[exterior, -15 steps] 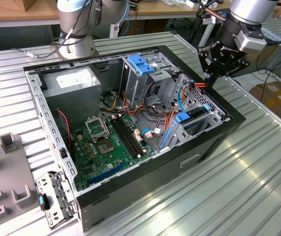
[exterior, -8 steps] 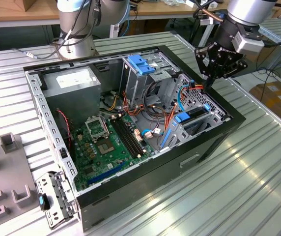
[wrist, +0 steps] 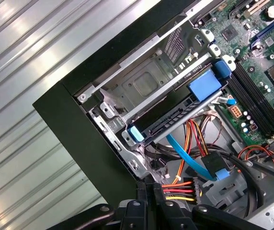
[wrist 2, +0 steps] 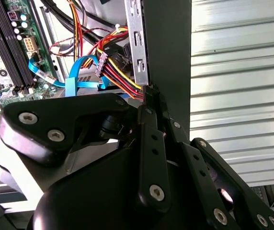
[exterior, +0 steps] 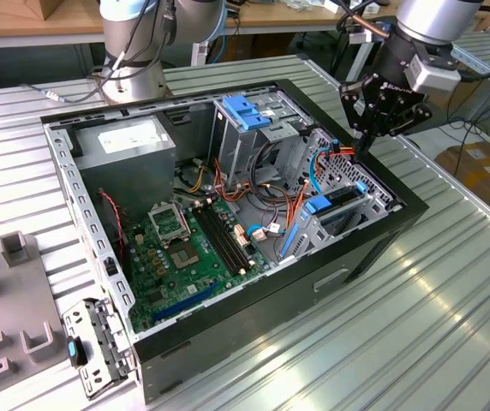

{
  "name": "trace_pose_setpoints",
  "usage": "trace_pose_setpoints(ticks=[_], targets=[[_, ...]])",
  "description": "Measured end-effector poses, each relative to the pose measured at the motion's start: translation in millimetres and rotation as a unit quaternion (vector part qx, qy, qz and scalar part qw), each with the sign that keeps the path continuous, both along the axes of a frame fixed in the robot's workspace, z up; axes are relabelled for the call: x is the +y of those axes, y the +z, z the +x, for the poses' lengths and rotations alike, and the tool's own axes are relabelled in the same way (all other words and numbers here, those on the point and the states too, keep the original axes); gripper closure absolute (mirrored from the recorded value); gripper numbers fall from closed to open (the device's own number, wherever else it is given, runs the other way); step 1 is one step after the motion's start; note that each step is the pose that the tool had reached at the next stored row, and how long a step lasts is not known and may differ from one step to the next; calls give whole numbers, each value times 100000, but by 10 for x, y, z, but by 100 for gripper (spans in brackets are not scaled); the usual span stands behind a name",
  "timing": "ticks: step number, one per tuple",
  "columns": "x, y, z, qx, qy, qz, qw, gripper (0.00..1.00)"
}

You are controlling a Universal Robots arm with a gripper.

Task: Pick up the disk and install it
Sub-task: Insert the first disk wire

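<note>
In the exterior view the claw [exterior: 367, 144] is hanging in the upper right of the frame, just above the right-hand rim of the open computer case [exterior: 271, 330]. The case is lying on its side on the ribbed metal table [exterior: 433, 342], so its inside is facing up and the arm can work from above.

In both wrist views the claw's fingers [wrist 2: 149, 124] are meeting at their tips, or all but meeting, with something thin between them. The claw is holding something, probably the power cables.

The disk [wrist: 173, 115] is standing on edge in the metal drive cage [wrist: 142, 81] at the case's corner; in the exterior view that is right of centre, below the claw. Its blue rails are running along its sides into the cage's slots, and the blue end tab [wrist: 204, 85] is facing the motherboard [exterior: 185, 248], probably so that fingers can get at it. I judge the disk to be sitting in its bay rather than waiting to be picked up.

The red, yellow and black power cables [wrist: 180, 189] and a blue data cable [wrist: 189, 158] are trailing just beside the cage, close under the claw.
</note>
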State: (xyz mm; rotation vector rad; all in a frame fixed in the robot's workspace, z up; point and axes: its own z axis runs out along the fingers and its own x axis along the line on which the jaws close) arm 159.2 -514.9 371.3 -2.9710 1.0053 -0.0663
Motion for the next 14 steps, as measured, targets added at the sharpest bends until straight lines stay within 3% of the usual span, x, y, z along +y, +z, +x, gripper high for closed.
trace_pose_setpoints(ticks=[14], targets=[[0,9,-5,-1,-2541,4,99968,83]])
